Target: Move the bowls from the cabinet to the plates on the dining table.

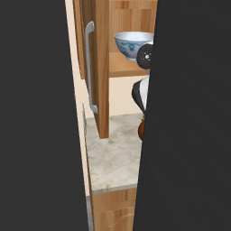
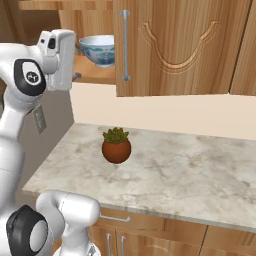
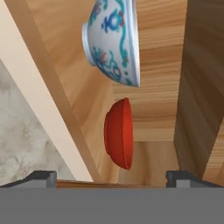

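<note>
While the claw (image 3: 112, 177) gapes wide and empty, the red bowl (image 3: 119, 133) sits just ahead.

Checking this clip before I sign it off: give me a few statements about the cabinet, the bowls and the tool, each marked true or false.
1. The patterned bowl stands on the shelf inside the cabinet. True.
2. The tool is shut on the red bowl. False: its fingers stand wide apart and hold nothing; the red bowl lies ahead of them on the shelf.
3. The cabinet door is open. True.
4. The plant pot sits on the shelf beside the bowls. False: it stands on the marble counter below the cabinet.
5. Both bowls are in the cabinet. True: the hand view shows the two side by side on the shelf.
</note>
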You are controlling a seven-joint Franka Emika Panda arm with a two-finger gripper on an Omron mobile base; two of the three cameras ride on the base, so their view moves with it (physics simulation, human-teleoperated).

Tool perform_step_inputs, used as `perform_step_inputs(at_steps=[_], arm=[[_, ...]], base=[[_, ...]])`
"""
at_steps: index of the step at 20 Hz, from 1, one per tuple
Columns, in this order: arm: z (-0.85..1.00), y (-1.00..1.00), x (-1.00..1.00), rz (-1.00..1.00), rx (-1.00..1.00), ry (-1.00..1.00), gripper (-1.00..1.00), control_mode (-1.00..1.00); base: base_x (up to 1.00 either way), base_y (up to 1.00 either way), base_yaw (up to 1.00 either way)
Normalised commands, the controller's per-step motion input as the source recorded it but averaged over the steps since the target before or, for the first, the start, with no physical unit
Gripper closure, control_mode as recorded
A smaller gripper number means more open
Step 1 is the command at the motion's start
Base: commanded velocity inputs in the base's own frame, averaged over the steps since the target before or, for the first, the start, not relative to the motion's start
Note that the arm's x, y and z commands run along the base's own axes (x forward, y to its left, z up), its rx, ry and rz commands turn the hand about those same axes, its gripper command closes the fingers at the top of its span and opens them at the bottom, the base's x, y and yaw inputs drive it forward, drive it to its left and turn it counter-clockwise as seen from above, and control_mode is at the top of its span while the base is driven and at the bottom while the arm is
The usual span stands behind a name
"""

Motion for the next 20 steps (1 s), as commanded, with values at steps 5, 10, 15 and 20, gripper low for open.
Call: perform_step_inputs(at_steps=[5, 10, 15, 20], arm=[[0.0, -0.36, 0.15, -0.03, 0.0, 0.01, -1.0, -1.0], [0.0, -0.26, 0.07, -0.09, 0.0, 0.01, -1.0, -1.0], [-0.01, -0.02, 0.0, -0.19, -0.06, -0.01, -1.0, -1.0], [0.0, 0.0, 0.0, -0.22, -0.09, 0.0, -1.0, -1.0]], base=[[0.0, 0.0, 0.0], [0.0, 0.0, 0.0], [0.0, 0.0, 0.0], [0.0, 0.0, 0.0]])
